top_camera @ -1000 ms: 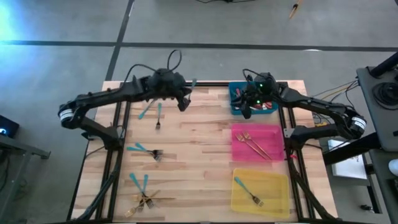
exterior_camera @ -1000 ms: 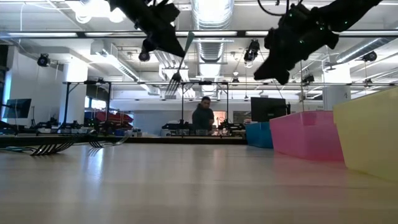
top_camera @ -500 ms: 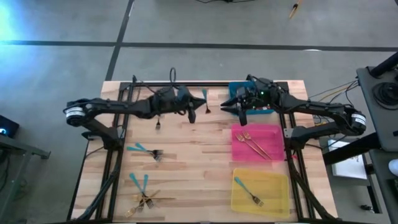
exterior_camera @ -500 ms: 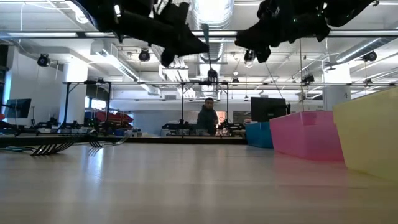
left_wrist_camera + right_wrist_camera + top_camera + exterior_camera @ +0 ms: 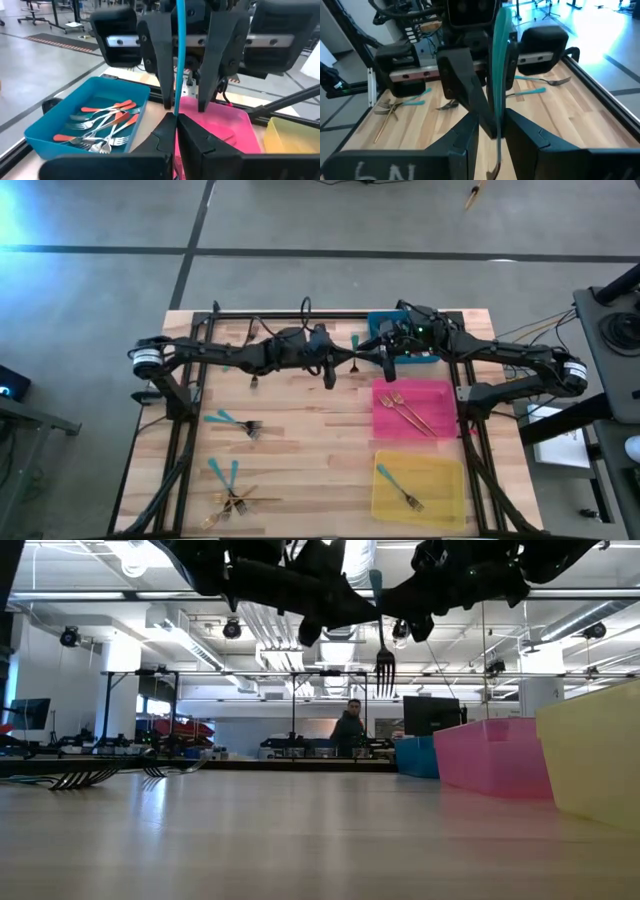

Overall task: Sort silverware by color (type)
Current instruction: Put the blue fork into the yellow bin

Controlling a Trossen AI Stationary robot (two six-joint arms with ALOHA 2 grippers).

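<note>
Mid-air fork handoff over the back of the table

My left gripper is clamped on a teal-handled fork, tines hanging down, and my right gripper has its fingers apart around the same handle, not squeezing as far as I can tell. If I let go on the left before the right bites, it probably drops short of the blue tray. It belongs in the yellow tray anyway.
</note>
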